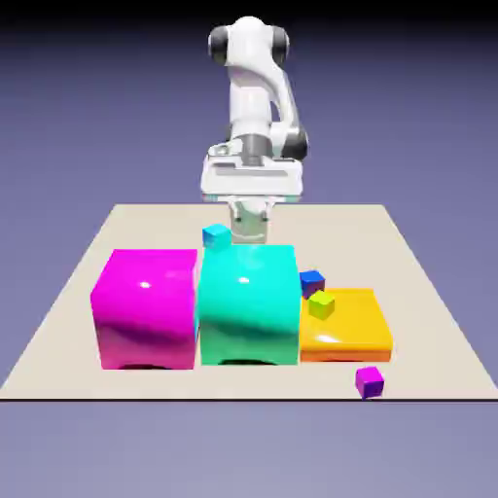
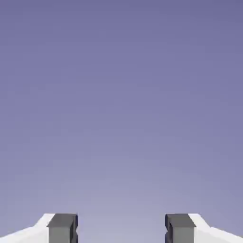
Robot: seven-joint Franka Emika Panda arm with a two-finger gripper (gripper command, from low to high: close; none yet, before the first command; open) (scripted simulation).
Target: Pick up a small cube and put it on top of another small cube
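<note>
The small purple-magenta cube (image 1: 369,381) lies alone near the table's front edge, toward the exterior view's right. My gripper (image 1: 250,231) hangs far from it, behind the big teal block (image 1: 248,303). In the hand view the gripper (image 2: 121,230) is open: the two grey fingertips (image 2: 62,228) stand wide apart with nothing between them, and only the plain backdrop shows beyond. A small blue cube (image 1: 311,282), a small yellow-green cube (image 1: 321,304) and a small cyan cube (image 1: 216,234) are also on the table.
A big magenta block (image 1: 146,307) stands touching the teal block's left side. A flat orange block (image 1: 350,329) lies at its right, and the yellow-green cube rests on it. The cyan cube sits just left of the gripper. The beige table (image 1: 428,321) ends close to the purple cube.
</note>
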